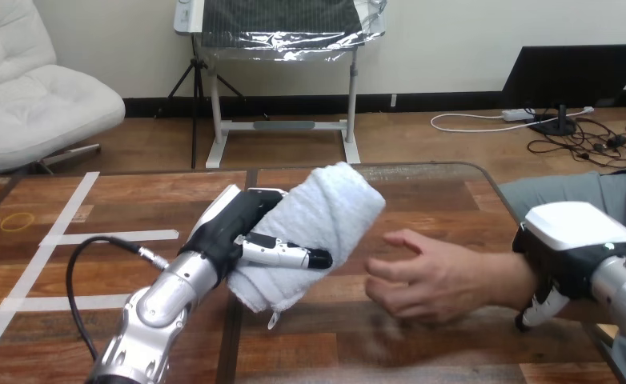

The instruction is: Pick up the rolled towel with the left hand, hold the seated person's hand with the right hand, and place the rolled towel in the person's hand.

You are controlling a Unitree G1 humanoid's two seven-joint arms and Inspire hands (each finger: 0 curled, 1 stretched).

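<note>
A white rolled towel (318, 228) is lifted above the table's middle, tilted up toward the far right. My left hand (234, 228) is shut on it, fingers (290, 256) curled across its near side. The person's hand (426, 276) reaches in from the right, fingers loosely curled, a short gap right of the towel. My right hand (570, 240) sits over the person's wrist at the right edge, with fingers (538, 308) curled down on its near side.
The wooden table (94, 272) carries white tape lines (62, 236) on its left half and a yellow rubber band (16, 221) near the left edge. A dark seam runs down the table's middle.
</note>
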